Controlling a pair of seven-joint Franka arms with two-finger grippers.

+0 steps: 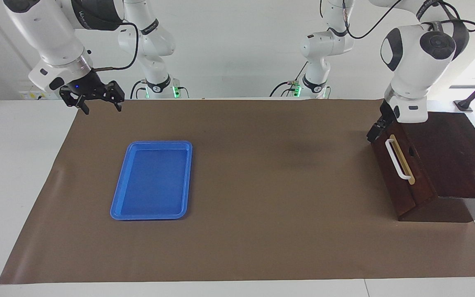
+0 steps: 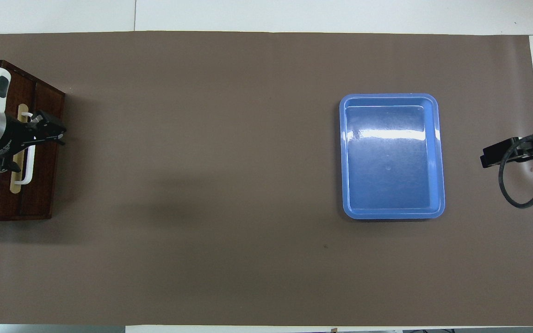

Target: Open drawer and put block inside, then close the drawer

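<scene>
The drawer point(image 1: 407, 190) of the dark wooden box stands shut at the left arm's end of the table, its white bar handle point(image 1: 396, 159) on a tan strip. From overhead the drawer point(image 2: 44, 189) shows the same handle point(image 2: 28, 167), partly covered. My left gripper point(image 1: 372, 134) hangs open and empty high above the middle of the drawer front, and the overhead view shows the left gripper point(image 2: 56, 131) over the handle's top. My right gripper point(image 1: 102, 109) waits open and empty above the mat's edge at the right arm's end. The block is out of view.
A flat blue tray point(image 1: 116, 206) lies empty on the brown mat point(image 1: 262, 185) toward the right arm's end. The wooden box's flat top point(image 1: 452, 156) takes up the mat's edge at the left arm's end. White table point(image 1: 15, 165) surrounds the mat.
</scene>
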